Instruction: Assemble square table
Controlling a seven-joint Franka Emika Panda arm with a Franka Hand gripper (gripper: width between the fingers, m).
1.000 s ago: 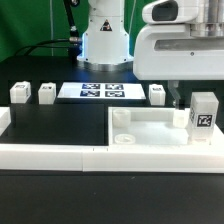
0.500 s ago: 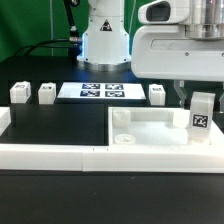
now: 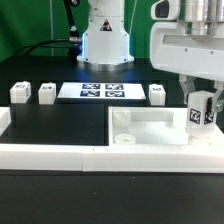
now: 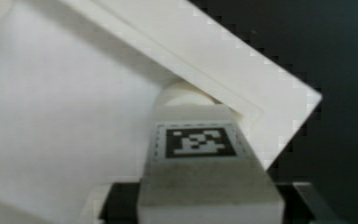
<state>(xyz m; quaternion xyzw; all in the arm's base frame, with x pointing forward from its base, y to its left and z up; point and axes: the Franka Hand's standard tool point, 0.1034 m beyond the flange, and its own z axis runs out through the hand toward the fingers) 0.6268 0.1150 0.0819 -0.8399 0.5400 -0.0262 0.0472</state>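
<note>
Jaws: you are clamping them narrowly on the held leg, gripping its two sides with the tag facing outward.
Held leg: it is standing upright in the corner socket of the tabletop at the exterior view's right. In the wrist view the held leg is sitting right at the tabletop corner, where the two rim edges meet.
Contact: the leg's base is touching the tabletop.
Step in hand: judging by the pose, you are screwing this leg into its corner socket.
Doing it well: you should be keeping the leg's base in the round socket, holding it plumb, and turning slowly. Any twisting-in should be going on only while the base is sitting squarely.
Watch for: an off-centre base would likely be catching on the low rim and nudging the tabletop along the desk. The rail is lying against the tabletop's front edge and should be helping to brace it.
Waiting: three loose legs are standing near the marker board, well apart from your work.
</note>
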